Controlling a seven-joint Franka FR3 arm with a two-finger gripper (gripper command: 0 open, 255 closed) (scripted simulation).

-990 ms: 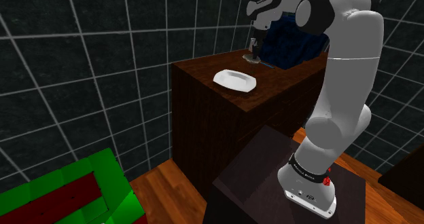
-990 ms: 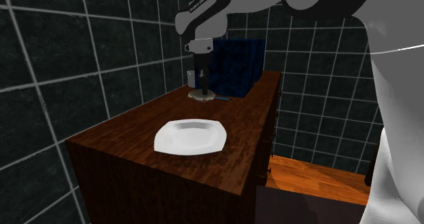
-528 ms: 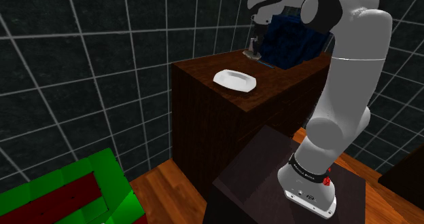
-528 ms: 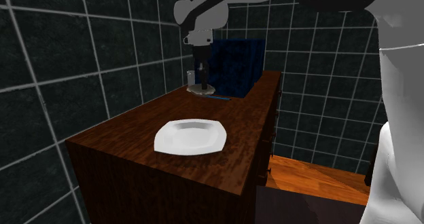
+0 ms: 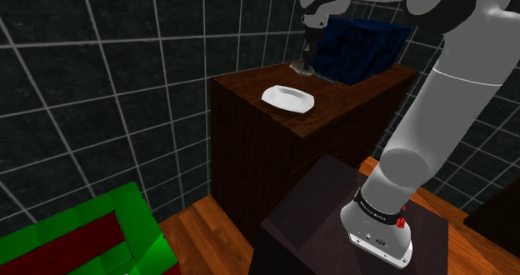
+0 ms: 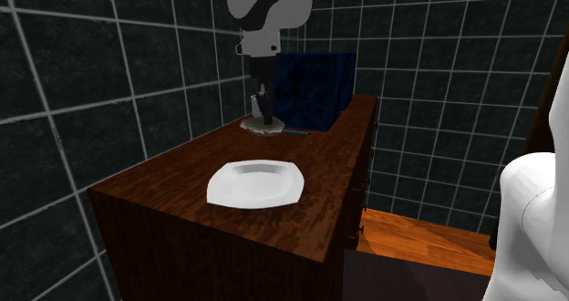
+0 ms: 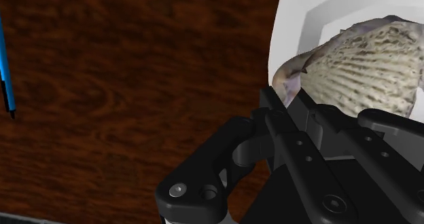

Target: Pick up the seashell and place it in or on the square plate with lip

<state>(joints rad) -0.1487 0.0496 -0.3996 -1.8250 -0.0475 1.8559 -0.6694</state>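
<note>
Entering the seashell (image 7: 360,66) first, we record it as cream with brown ribbing; it is clasped between the black fingers of the gripper (image 7: 326,117), which are closed onto it and hold nothing else; behind it in the wrist view lies a white shape (image 7: 299,12) with a grey inner panel, which we cannot identify.

In the second exterior view the seashell (image 6: 261,124) sits at the tips of the downward-pointing gripper (image 6: 265,117), low over the far end of the dark wooden cabinet (image 6: 173,185); whether it touches the wood we cannot tell.

Next we note the plate (image 6: 255,182): white, square, with a raised lip, resting near the near end of the cabinet top, well apart from the seashell.

A dark blue box (image 6: 315,89) stands just behind the gripper; a thin blue pen (image 6: 294,132) lies on the wood near the seashell.

Around these we list a dark tiled wall (image 6: 109,71) with pale grout; an orange-brown plank floor (image 6: 419,240); the dark stand (image 5: 325,223); a green and red block (image 5: 83,240) at the shoulder view's lower left.
</note>
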